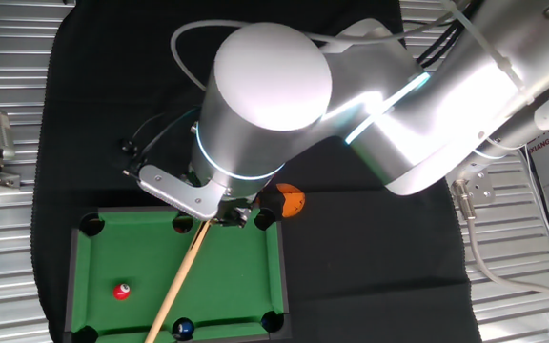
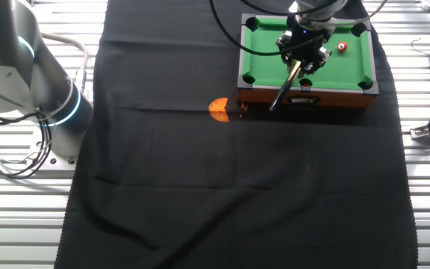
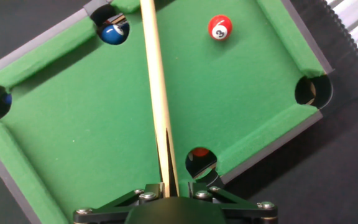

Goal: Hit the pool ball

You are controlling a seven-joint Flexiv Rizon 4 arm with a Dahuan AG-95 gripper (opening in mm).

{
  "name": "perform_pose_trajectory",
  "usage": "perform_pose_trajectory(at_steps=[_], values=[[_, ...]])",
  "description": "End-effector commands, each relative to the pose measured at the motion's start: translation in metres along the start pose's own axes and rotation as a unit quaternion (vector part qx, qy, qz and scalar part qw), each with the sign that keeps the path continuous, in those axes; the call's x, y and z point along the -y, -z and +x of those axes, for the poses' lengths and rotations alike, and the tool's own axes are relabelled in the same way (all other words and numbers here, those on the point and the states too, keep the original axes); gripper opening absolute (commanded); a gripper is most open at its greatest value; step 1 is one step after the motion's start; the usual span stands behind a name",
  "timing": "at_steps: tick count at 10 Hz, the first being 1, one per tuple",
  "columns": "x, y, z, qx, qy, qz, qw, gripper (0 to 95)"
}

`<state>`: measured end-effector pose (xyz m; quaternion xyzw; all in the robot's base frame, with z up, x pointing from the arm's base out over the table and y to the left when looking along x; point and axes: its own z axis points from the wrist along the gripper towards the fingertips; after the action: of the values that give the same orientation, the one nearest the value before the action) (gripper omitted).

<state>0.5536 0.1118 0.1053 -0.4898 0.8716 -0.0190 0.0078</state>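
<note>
Clearly the cue point(image 3: 158, 93) is the landmark: left of it, a dark blue ball point(image 3: 112, 32) sits in a pocket of the pool table point(image 3: 73, 137). The fingers point(image 3: 174, 194) are clenched on the cue's butt, to stroke. Right of the cue, the pool ball point(image 3: 220, 27) lies apart on open felt, off its line; nothing lies between.
</note>
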Motion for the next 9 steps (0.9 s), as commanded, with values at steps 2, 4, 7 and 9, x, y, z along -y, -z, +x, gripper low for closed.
perform_pose_trajectory(at_steps=[2,4,7,9], values=[[0.0008,-0.0009,-0.0009,-0.008,0.019,-0.01,0.9997,19.0],[0.0008,-0.0009,-0.0009,0.007,0.027,-0.013,0.9995,19.0],[0.0008,-0.0009,-0.0009,0.026,0.011,-0.013,0.9995,19.0],[0.0008,-0.0009,-0.0009,0.025,0.008,-0.013,0.9996,19.0]])
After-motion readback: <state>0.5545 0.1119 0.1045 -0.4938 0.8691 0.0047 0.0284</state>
